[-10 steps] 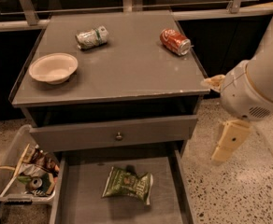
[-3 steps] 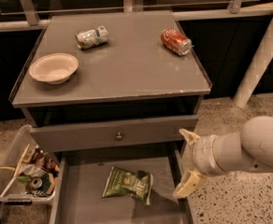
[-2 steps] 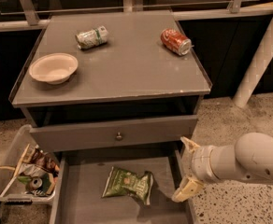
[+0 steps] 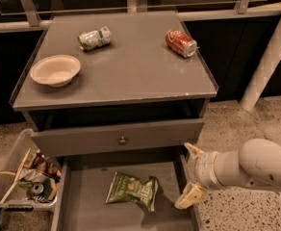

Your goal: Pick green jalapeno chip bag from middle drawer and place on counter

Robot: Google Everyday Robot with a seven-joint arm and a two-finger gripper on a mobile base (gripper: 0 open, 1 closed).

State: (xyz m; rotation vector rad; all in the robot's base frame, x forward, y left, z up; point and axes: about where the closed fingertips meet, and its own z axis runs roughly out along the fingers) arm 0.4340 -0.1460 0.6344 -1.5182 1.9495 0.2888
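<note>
The green jalapeno chip bag (image 4: 132,190) lies flat on the grey floor of the open middle drawer (image 4: 85,201), near its centre. My gripper (image 4: 192,176) hangs at the drawer's right wall, to the right of the bag and apart from it. Its two pale fingers are spread open with nothing between them. The white arm reaches in from the right edge. The counter (image 4: 126,71) is the grey cabinet top above the drawers.
On the counter are a pale bowl (image 4: 55,70) at the left, a dented silver-green can (image 4: 95,38) at the back and a red soda can (image 4: 181,43) at the back right. A clear bin of trash (image 4: 22,179) sits left of the drawer. A white pole (image 4: 268,57) leans at the right.
My arm has swung down from beside the counter's right edge to the drawer's right wall. Over the last second the gripper has hardly shifted. The bag has not moved.
</note>
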